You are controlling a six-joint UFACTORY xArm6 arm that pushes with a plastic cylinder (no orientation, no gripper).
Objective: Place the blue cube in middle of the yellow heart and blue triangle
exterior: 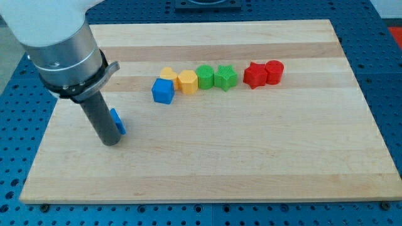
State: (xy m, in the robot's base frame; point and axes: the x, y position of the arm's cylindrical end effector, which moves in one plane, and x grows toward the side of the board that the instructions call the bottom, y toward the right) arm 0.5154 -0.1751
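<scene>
The blue cube (pixel 162 91) sits on the wooden board (pixel 251 144), at the left end of a row of blocks. A yellow heart (pixel 167 74) is just behind it, partly hidden, touching a yellow hexagon (pixel 187 81). The blue triangle (pixel 117 121) lies at the view's left, mostly hidden behind my rod. My tip (pixel 110 142) rests on the board, touching the triangle's front side, well left and below the blue cube.
Right of the yellow hexagon the row continues with a green cylinder (pixel 205 76), a green star (pixel 225 78), a red star (pixel 254 75) and a red cylinder (pixel 274 71). The arm's large white body (pixel 63 44) fills the upper left.
</scene>
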